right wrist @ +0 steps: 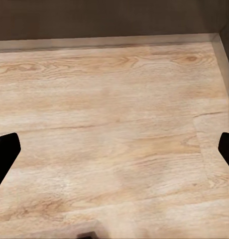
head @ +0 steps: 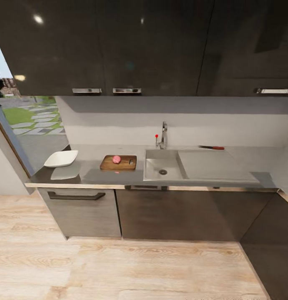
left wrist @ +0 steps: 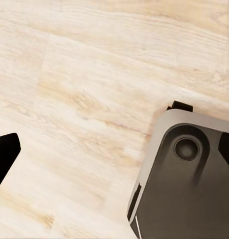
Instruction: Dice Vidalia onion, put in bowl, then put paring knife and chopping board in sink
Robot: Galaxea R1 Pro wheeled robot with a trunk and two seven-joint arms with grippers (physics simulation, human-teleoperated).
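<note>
Right gripper point(right wrist: 117, 149) seemingly open above floor point(right wrist: 114, 99)

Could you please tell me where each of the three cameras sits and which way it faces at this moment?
Head view: on the robot's head, facing forward and down at the countertop, with the onion on the board, the bowl, sink and knife.
Left wrist view: on the left arm, looking down at the floor, with a dark finger and the robot's grey base.
Right wrist view: on the right arm, looking down at the floor beside the cabinet foot, dark fingers at both edges.
Both wrist views share the pale wood floor.
</note>
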